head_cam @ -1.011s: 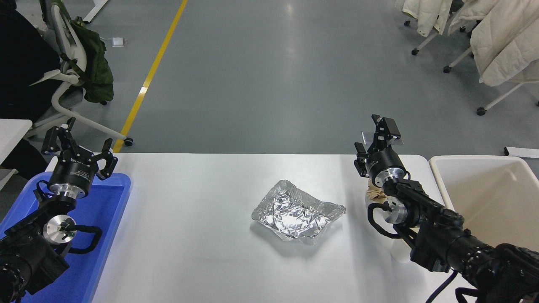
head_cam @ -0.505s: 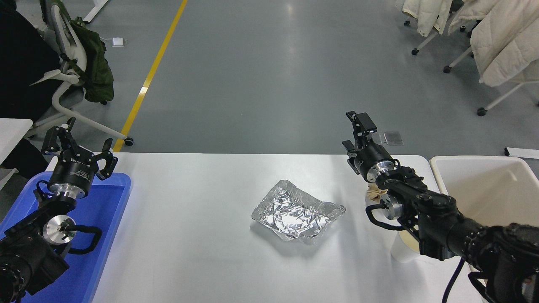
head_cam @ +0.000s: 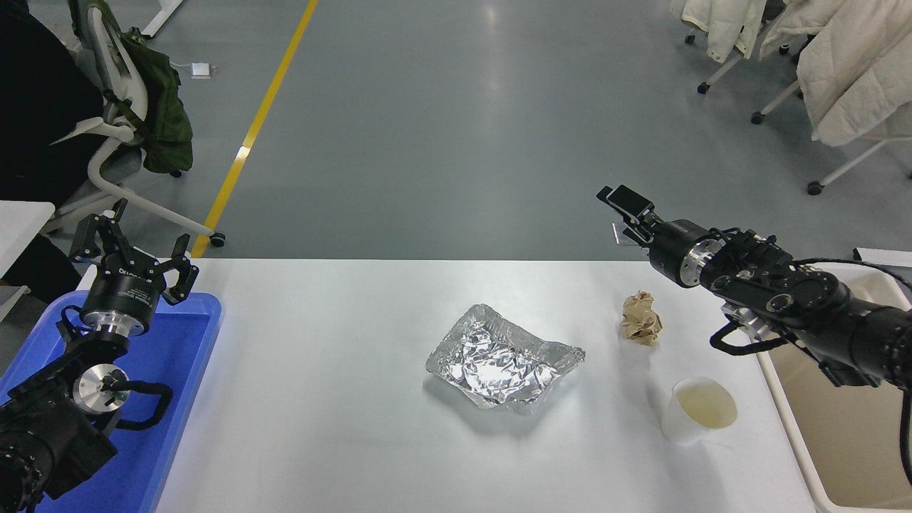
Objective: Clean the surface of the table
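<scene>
The white table surface [head_cam: 320,370] holds a crumpled foil tray [head_cam: 502,363] at its middle. A crumpled brown paper ball [head_cam: 641,319] lies to the foil's right. A white paper cup [head_cam: 695,412] with yellowish liquid stands upright nearer the front right. My right gripper [head_cam: 618,216] is open and empty, raised over the table's far right edge, above and behind the paper ball. My left gripper [head_cam: 134,249] is open and empty, parked over the blue tray [head_cam: 182,370] at the lower left.
A cream-white bin [head_cam: 798,442] stands off the table's right end, under my right arm. Office chairs with coats stand on the grey floor at the far left and far right. A yellow line runs across the floor.
My right arm has swung up and to the right, from over the paper ball and cup toward the bin side, uncovering both. The left arm has not moved.
</scene>
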You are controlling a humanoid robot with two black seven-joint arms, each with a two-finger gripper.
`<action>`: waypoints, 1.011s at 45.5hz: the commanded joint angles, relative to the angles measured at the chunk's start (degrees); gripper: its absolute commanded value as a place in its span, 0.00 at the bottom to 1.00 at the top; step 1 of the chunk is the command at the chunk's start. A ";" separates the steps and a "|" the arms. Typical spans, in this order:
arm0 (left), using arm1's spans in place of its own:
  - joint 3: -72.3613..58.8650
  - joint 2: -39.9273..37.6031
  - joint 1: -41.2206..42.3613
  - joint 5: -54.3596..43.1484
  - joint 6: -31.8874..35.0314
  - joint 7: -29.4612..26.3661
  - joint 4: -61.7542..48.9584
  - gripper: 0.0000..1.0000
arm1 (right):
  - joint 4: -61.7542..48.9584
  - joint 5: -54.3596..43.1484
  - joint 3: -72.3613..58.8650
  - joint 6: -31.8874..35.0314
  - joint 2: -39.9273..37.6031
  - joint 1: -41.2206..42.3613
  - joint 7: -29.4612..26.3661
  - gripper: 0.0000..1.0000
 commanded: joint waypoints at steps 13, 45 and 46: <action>0.00 0.00 0.03 0.00 0.01 0.00 0.01 1.00 | 3.49 -9.65 -3.50 9.90 -16.61 3.63 -0.42 1.00; 0.00 0.00 0.03 0.00 -0.08 0.00 0.01 1.00 | 28.62 -47.18 -3.41 11.13 -52.12 3.54 -0.42 1.00; 0.00 0.00 0.03 0.00 -0.08 0.00 -0.08 1.00 | 28.80 -47.45 -3.41 11.22 -52.91 3.37 -0.51 1.00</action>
